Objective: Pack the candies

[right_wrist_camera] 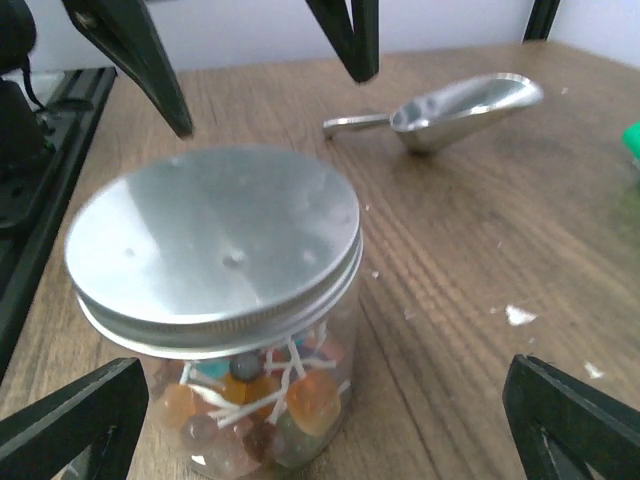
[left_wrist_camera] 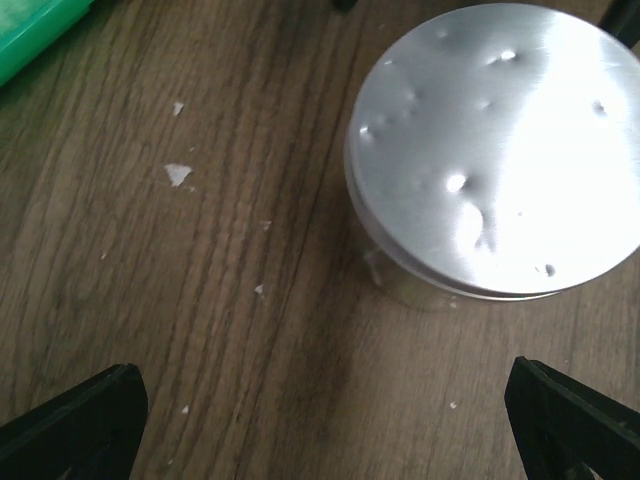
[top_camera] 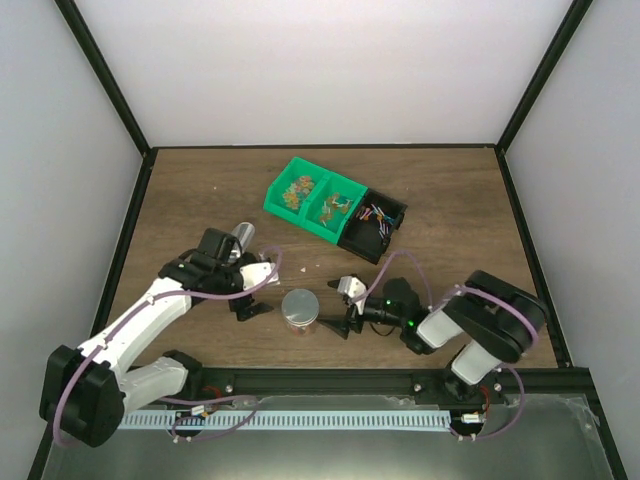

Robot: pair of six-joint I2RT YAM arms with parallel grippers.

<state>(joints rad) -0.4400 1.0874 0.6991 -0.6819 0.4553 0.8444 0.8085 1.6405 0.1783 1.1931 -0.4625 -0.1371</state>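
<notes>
A clear jar (top_camera: 299, 312) with a silver screw lid (right_wrist_camera: 215, 240) stands on the table between my two grippers. Mixed orange, red and dark candies (right_wrist_camera: 300, 395) with white sticks fill its lower part. More candies (top_camera: 300, 190) lie in the green bin (top_camera: 322, 228), and others sit in the black bin (top_camera: 385, 243). My left gripper (top_camera: 252, 302) hangs open just left of the jar, and the lid (left_wrist_camera: 500, 150) fills the upper right of its view. My right gripper (top_camera: 341, 311) is open just right of the jar, holding nothing.
A metal scoop (right_wrist_camera: 460, 105) lies on the table behind the left arm, seen again as the scoop (top_camera: 241, 238) in the top view. White crumbs (left_wrist_camera: 177, 174) dot the wood. A corner of the green bin (left_wrist_camera: 35, 25) shows at the upper left of the left wrist view.
</notes>
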